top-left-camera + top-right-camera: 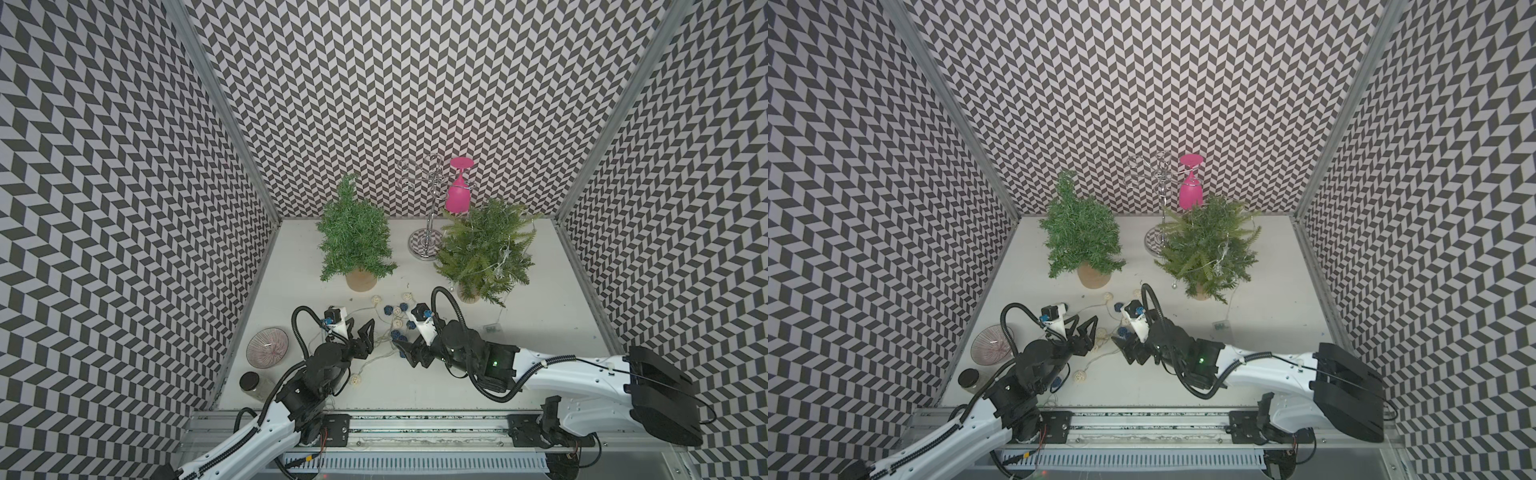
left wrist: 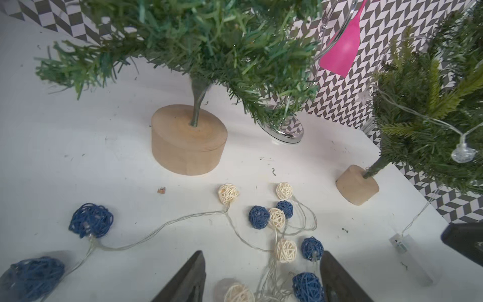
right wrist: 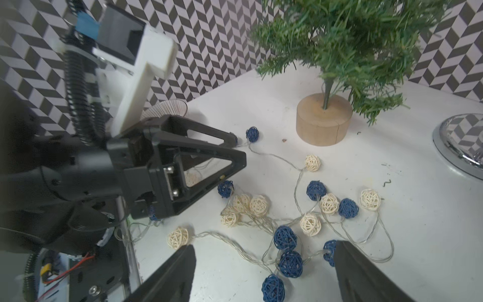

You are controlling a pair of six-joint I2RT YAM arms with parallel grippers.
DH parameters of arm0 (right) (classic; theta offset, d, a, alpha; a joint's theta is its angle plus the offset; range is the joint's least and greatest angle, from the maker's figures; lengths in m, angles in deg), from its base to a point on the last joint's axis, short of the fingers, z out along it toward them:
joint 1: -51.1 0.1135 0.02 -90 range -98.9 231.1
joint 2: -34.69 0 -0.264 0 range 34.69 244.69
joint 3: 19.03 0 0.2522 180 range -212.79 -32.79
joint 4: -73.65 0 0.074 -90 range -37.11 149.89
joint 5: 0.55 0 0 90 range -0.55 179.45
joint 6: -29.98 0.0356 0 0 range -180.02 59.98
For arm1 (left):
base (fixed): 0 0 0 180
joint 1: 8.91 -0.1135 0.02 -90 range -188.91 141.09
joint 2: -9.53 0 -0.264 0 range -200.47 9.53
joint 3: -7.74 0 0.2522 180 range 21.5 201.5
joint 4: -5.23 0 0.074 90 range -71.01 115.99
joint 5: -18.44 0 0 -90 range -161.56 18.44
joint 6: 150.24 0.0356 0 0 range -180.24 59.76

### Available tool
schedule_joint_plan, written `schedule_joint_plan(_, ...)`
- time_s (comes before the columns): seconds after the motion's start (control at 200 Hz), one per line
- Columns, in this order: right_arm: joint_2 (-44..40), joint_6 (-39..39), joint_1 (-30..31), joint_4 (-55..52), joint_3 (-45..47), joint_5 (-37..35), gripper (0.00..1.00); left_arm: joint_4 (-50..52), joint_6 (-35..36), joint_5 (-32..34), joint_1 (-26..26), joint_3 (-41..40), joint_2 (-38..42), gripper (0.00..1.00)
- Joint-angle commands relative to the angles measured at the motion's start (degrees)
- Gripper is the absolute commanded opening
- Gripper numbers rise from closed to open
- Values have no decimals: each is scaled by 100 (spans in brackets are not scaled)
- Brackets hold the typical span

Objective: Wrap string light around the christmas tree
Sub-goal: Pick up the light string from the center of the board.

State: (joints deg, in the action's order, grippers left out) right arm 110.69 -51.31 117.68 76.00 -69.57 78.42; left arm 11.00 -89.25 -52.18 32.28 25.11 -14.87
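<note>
A string light of blue and cream wicker balls (image 1: 395,316) (image 1: 1108,297) lies tangled on the white table between my two grippers. The bare christmas tree (image 1: 355,232) (image 1: 1079,237) stands behind it on a round wooden base (image 2: 188,138) (image 3: 324,123). My left gripper (image 1: 362,325) (image 2: 261,258) is open just above the table, with cream and blue balls (image 2: 286,249) and wire between its fingers. My right gripper (image 1: 398,349) (image 3: 264,248) is open too, straddling three blue balls (image 3: 290,262); another blue ball touches one finger (image 3: 347,261).
A second tree (image 1: 486,249) at the back right carries a clear string light, whose battery box (image 1: 492,329) lies on the table. A chrome glass rack (image 1: 426,245) holds a pink glass (image 1: 457,187). A ribbed bowl (image 1: 268,347) and a jar (image 1: 251,382) sit front left.
</note>
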Motion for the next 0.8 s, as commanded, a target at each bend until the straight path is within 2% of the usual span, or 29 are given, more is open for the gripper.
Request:
schedule_joint_plan(0.0, 144, 268, -5, 507, 283, 25, 80, -20, -366, -105, -24, 16, 228, 71)
schedule_joint_plan(0.095, 507, 302, -21, 618, 311, -61, 77, -50, -680, -274, -28, -74, -192, 71)
schedule_joint_plan(0.255, 1250, 398, -43, 820, 67, 261, 71, -303, -879, -582, 55, -153, -1114, 74)
schedule_joint_plan(0.375, 1720, 555, -247, 844, -57, 158, 62, -718, -1039, -339, 249, -319, -1433, 72)
schedule_joint_plan(0.431, 1877, 663, -454, 971, -65, 414, 57, -734, -1049, -294, 277, -309, -1590, 71)
schedule_joint_plan(0.486, 1959, 737, -571, 1051, -118, 593, 49, -606, -1036, -181, 296, -223, -1705, 67)
schedule_joint_plan(0.541, 2032, 766, -566, 1086, -158, 385, 47, -676, -1053, -112, 322, -239, -1715, 62)
schedule_joint_plan(0.631, 2251, 773, -565, 1291, -229, 399, 44, -1031, -1026, -313, 363, -393, -1747, 47)
schedule_joint_plan(0.731, 2654, 720, -503, 1115, -536, 440, 38, -919, -1002, -288, 366, -371, -1733, 44)
schedule_joint_plan(0.791, 2777, 768, -496, 1047, -611, 270, 35, -824, -952, -271, 364, -336, -1668, 38)
